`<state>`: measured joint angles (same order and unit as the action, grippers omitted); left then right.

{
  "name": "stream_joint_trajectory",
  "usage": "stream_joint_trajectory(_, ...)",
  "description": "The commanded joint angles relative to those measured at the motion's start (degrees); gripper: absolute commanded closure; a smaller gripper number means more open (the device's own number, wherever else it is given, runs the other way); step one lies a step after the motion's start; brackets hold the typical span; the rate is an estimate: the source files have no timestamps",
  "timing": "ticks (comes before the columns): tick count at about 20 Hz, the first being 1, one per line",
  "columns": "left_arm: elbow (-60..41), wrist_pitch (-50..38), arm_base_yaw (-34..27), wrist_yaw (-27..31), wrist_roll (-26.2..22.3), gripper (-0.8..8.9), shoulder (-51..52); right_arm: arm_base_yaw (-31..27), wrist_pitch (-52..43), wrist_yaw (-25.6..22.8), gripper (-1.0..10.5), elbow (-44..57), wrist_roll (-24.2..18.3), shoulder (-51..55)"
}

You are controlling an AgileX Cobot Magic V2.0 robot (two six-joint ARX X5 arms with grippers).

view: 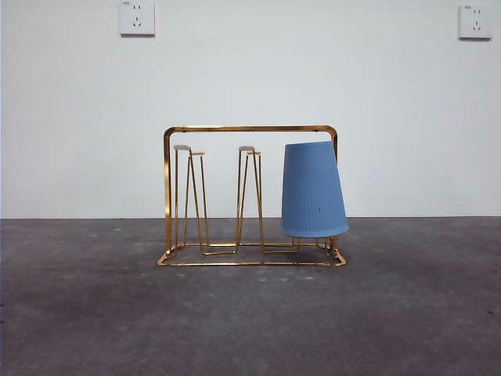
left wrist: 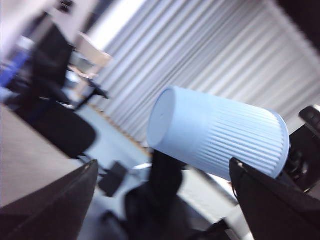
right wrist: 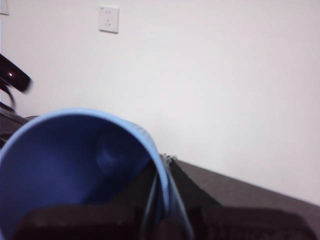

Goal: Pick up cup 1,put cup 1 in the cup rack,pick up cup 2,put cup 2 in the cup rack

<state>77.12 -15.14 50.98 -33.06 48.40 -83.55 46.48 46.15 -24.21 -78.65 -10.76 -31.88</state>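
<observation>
One blue cup [view: 314,190] is seen upside down on the right-hand prong of the gold rack [view: 250,130], slightly tilted. A second blue cup [right wrist: 75,170] is clamped at its rim by the right gripper [right wrist: 160,200], off the table. The left gripper [left wrist: 165,200] is held with its jaws apart, nothing between them.

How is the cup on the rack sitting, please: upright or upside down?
Upside down: cup 1 sits mouth-down, wide rim lowest, slightly tilted, at one end of the rack.

Ribbed light-blue cup 1 [view: 314,190], gold cup rack [view: 250,196].
</observation>
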Motion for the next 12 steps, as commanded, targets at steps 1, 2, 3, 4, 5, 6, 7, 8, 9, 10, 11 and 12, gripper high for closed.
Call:
stream_joint_trajectory(1,-0.52,-9.97,0.55,-1.66,10.73,3.74,-4.15,0.07,-1.36,-0.42,9.6,0.17,-3.08,0.42)
stream_joint_trajectory(2,-0.52,-12.7,1.03,-1.64,12.15,3.74,-5.53,0.07,-1.33,-0.96,9.6,0.17,-3.45,0.42)
stream_joint_trajectory(3,-0.52,-16.09,1.66,-1.44,14.01,3.74,-7.21,0.07,-1.31,-2.01,9.6,0.17,-4.37,0.39)
stream_joint_trajectory(4,-0.52,-18.67,2.01,-1.44,15.23,3.74,-8.28,0.07,-1.38,-2.89,9.6,0.2,-5.03,0.33)
stream_joint_trajectory(5,-0.52,-21.2,2.29,-1.42,16.81,3.74,-9.4,0.07,-1.62,-3.52,9.6,0.2,-5.62,0.17)
stream_joint_trajectory(6,-0.52,-23.32,2.45,-1.22,18.01,3.74,-10.29,0.07,-2.08,-3.76,9.6,0.24,-5.97,0.13)
stream_joint_trajectory(7,-0.52,-25.35,2.69,-0.35,19.34,3.73,-11.34,0.07,-3.06,-3.72,9.6,0.48,-5.97,-0.2)
stream_joint_trajectory(8,-0.52,-27.23,3.1,0.35,20.31,3.73,-12.33,0.07,-4.28,-3.76,9.6,0.87,-6.4,-0.22)
stream_joint_trajectory(9,-0.52,-28.65,3.15,0.98,20.79,3.73,-12.92,0.07,-5.31,-3.76,9.6,1.46,-7.41,-0.33)
stream_joint_trajectory(10,-0.52,-29.7,3.28,1.81,21.29,3.73,-13.11,0.07,-6.25,-3.76,9.6,2.32,-7.98,-0.55)
stream_joint_trajectory(11,-0.52,-30.56,3.32,2.82,21.55,3.73,-13.11,0.07,-6.78,-3.69,9.6,3.32,-8.39,-0.61)
stream_joint_trajectory(12,-0.52,-31.45,3.34,3.85,21.68,3.73,-13.11,0.07,-7.78,-3.67,9.6,5.09,-8.76,-0.92)
